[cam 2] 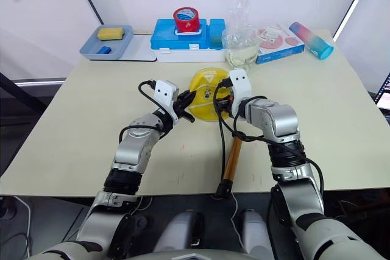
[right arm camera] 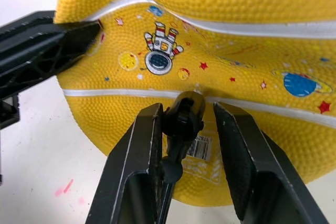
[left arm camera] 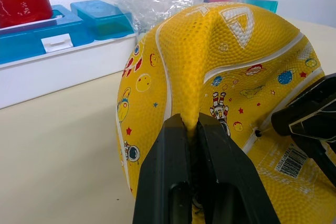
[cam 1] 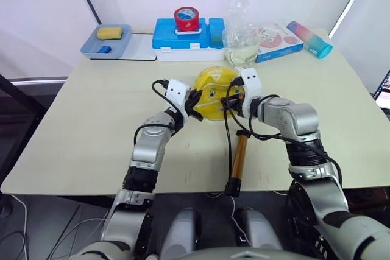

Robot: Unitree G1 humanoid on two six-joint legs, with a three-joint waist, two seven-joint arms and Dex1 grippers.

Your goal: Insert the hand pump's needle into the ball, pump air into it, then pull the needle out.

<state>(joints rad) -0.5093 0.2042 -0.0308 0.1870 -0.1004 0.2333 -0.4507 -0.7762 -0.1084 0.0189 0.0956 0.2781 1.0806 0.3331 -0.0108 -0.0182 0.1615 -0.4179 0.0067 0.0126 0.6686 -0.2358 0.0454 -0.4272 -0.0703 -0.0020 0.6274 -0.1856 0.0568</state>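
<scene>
The saggy yellow ball (cam 1: 213, 89) lies mid-table. My left gripper (cam 1: 196, 103) is shut on a raised fold of its skin (left arm camera: 191, 124) at its left side. From the right, my right gripper (right arm camera: 189, 109) stands open at the ball, its fingers (right arm camera: 142, 145) either side of the hose's small black fitting (right arm camera: 184, 116). The fitting butts against the ball just below a white line and touches one finger, with a gap to the other. The needle is hidden. The hand pump (cam 1: 239, 156) lies on the table toward the front edge. Its black hose (cam 1: 227, 132) runs up to my right gripper.
At the back stand a blue box (cam 1: 183, 38) with a red tape roll (cam 1: 186, 19) on it, a grey tray (cam 1: 106, 44) holding a yellow sponge, a clear plastic bag (cam 1: 241, 35), a pink box (cam 1: 277, 41) and a coloured tube (cam 1: 309, 39).
</scene>
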